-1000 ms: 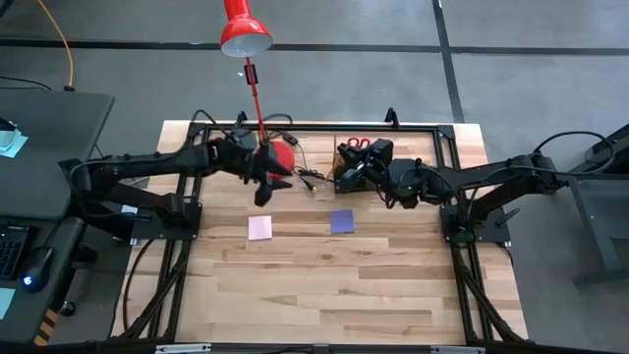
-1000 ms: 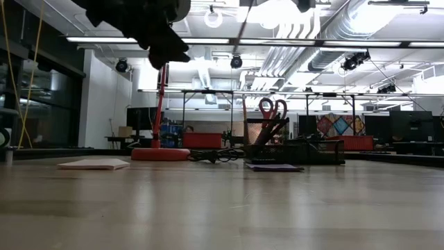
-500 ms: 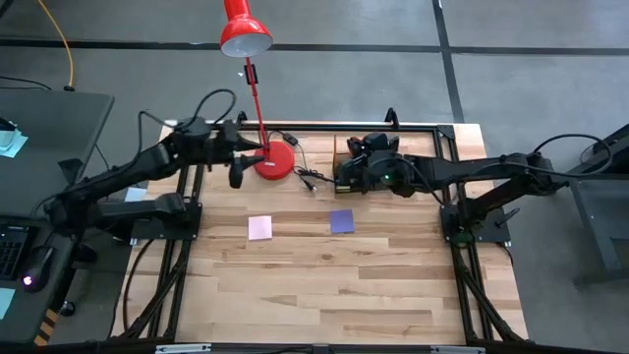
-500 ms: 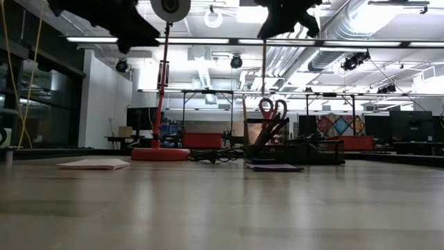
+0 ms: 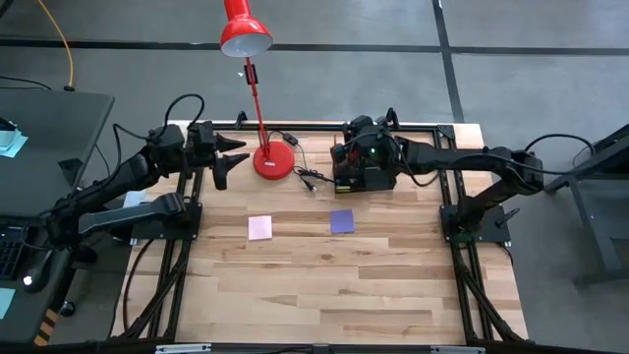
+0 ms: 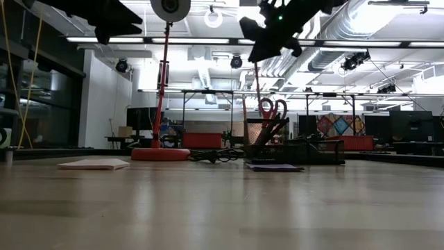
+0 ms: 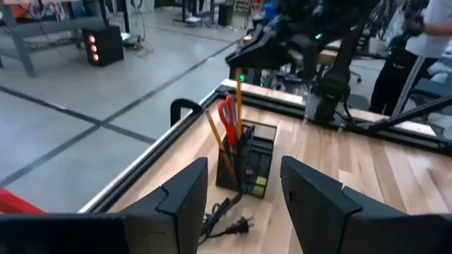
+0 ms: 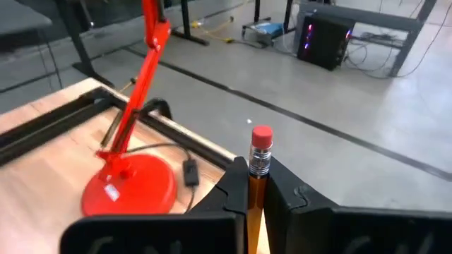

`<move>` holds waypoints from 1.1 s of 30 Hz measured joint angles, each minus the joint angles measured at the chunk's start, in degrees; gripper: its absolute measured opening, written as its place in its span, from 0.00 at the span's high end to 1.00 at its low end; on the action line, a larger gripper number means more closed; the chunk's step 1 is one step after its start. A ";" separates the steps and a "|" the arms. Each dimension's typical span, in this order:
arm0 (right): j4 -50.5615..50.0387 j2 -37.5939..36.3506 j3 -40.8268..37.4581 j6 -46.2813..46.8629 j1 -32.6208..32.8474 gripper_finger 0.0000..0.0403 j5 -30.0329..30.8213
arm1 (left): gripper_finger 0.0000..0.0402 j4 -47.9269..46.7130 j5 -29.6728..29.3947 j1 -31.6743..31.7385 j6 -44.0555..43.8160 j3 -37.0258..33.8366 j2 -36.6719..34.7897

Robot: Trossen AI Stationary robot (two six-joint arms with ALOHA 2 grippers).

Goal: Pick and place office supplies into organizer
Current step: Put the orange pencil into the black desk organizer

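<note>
My right gripper (image 5: 352,157) (image 8: 260,176) hovers over the black organizer (image 5: 362,179) near the table's far edge and is shut on an orange pencil (image 7: 239,106). That pencil points down toward the organizer's upright cup (image 6: 264,132), which holds red-handled scissors (image 7: 227,116) and another pencil (image 7: 215,137). Whether the held pencil's tip touches the cup, I cannot tell. A pink pad (image 5: 259,228) and a purple pad (image 5: 341,221) lie flat on the wood. My left gripper (image 5: 228,160) is open, raised at the far left, left of the lamp base. My right gripper pinches the orange pencil between its two fingers (image 8: 236,190), a short way below the red eraser end (image 8: 261,141), which sticks out past them. The fingers come from the right side, closer to level than to straight down. The pencil hangs nearly upright below them (image 6: 257,83), over the organizer's cup.
A red desk lamp stands with its round base (image 5: 273,161) on the table's far side, its head (image 5: 244,34) beyond the far edge. A black cable with plug (image 5: 310,179) lies between base and organizer. A person stands beyond the table in the left wrist view (image 7: 417,42).
My left gripper has drawn back from over the lamp base toward the table's left edge, staying raised. My right gripper, with the pencil in its hold, has shifted a little toward the far edge over the organizer and come down, bringing the pencil lower toward the cup.
</note>
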 joint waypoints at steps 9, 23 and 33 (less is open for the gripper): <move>2.97 4.57 0.02 -1.48 -2.97 1.00 -6.92 | 0.59 -0.49 -1.54 0.00 -0.48 0.00 -0.41; 3.36 11.36 0.07 -1.96 -3.29 1.00 -6.07 | 0.59 -1.70 -1.51 0.00 -0.53 0.00 -0.41; 2.94 12.65 0.04 -0.72 -3.29 1.00 -2.83 | 0.59 -2.29 -1.51 0.00 -0.55 0.00 -0.41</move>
